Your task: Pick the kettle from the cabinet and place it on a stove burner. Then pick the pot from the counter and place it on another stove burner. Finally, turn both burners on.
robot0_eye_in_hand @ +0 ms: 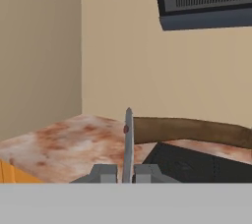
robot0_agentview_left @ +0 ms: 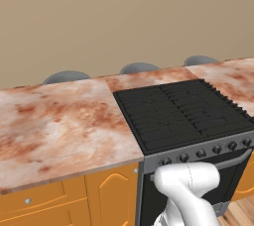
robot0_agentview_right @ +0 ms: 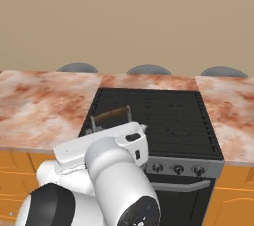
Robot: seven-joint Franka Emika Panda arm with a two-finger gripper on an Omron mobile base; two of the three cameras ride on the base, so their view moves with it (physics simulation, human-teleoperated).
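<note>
Hand [robot0_eye_in_hand: 126,173] clamped on kettle handle [robot0_eye_in_hand: 129,139] (brown grip) above the stove's [robot0_agentview_right: 178,121] left edge.

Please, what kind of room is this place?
Most likely a home kitchen: a black range with a knob strip, a marbled stone counter and orange wooden cabinet fronts.

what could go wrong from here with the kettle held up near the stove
1. The gripper is shut on the thin grey upright at one end of the small silver-grey metal kettle's loop handle, not on its brown middle, so the kettle may swing or slip.
2. It hangs near the left edge of the black grated range, body hidden behind the white arm. Released here, it might land partly on the marbled reddish stone counter.
</note>
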